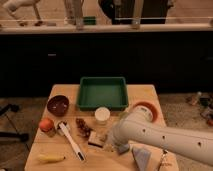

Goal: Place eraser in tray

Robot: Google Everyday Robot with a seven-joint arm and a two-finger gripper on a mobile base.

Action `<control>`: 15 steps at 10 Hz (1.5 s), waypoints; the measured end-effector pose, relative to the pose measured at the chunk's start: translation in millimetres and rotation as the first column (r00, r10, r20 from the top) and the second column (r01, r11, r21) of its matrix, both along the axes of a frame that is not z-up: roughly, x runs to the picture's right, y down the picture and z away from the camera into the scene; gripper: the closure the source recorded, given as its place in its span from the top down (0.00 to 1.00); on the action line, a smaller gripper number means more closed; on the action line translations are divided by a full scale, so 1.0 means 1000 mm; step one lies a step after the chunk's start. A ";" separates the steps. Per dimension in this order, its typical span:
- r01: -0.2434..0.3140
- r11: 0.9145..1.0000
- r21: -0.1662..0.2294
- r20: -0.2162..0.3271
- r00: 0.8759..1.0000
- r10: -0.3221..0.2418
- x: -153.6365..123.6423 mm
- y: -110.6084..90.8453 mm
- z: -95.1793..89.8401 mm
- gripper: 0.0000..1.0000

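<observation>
Low over the surface (141,93), the tool (108,142) is clenched on something, just beside the eraser (95,139), which lies outside the tray (102,80). Shut like this, it would likely shove the eraser aside, or the arm could clip the white cup (102,115). The tray is empty; the maroon bowl (58,105) looks empty.
</observation>
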State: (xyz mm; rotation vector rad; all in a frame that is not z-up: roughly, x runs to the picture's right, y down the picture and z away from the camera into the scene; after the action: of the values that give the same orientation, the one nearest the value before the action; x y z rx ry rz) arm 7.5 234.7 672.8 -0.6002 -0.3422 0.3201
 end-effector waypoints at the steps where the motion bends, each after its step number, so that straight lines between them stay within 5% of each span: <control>1: 0.015 1.000 0.014 0.004 1.000 -0.016 0.002 -0.008 0.000 0.17; 4: 0.090 0.993 0.076 0.027 0.995 -0.092 0.007 -0.038 0.002 0.17; 9: 0.205 0.966 0.156 0.037 0.976 -0.213 -0.009 -0.089 0.022 0.17; 15: 0.240 0.958 0.159 0.009 0.970 -0.244 -0.016 -0.120 0.036 0.17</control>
State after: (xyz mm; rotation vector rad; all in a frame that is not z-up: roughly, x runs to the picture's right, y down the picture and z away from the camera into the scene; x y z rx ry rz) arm -8.9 115.0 708.7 -0.4851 -0.3140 0.0482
